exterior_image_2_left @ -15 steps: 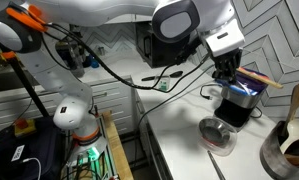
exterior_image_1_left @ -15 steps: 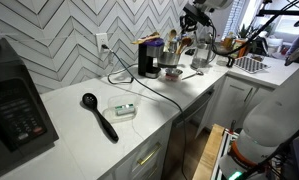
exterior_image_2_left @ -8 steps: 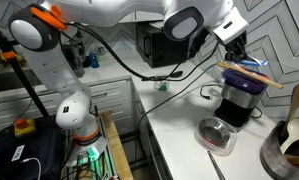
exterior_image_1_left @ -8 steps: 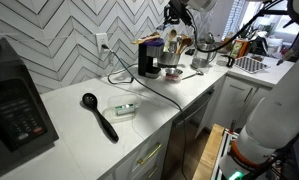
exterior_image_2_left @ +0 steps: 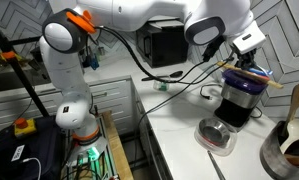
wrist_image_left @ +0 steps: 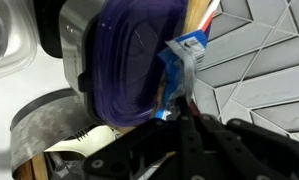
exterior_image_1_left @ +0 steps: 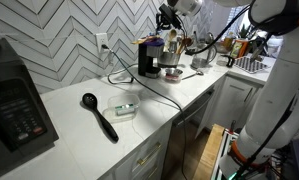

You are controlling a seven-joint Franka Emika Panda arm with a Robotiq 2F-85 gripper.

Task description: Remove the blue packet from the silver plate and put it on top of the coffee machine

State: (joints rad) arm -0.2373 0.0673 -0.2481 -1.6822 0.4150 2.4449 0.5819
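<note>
In an exterior view the claw (exterior_image_1_left: pixel 169 14) hangs above and a little right of the coffee machine (exterior_image_1_left: pixel 148 60), clear of it. The machine stands at the far side of the white tabletop (exterior_image_1_left: pixel 79 135). The blue packet (exterior_image_1_left: pixel 149 41) is held in the claw just over its flat top, and the silver plate (exterior_image_1_left: pixel 172 72) sits just to the right.

In an exterior view the claw (exterior_image_2_left: pixel 236 57) holds the packet (exterior_image_2_left: pixel 247 71), and the plate (exterior_image_2_left: pixel 217 136) lies near the machine (exterior_image_2_left: pixel 237 102).

In the wrist view the packet (wrist_image_left: pixel 179 62) hangs from the claw over the purple lid's edge. The claw's jaws are not parted.
</note>
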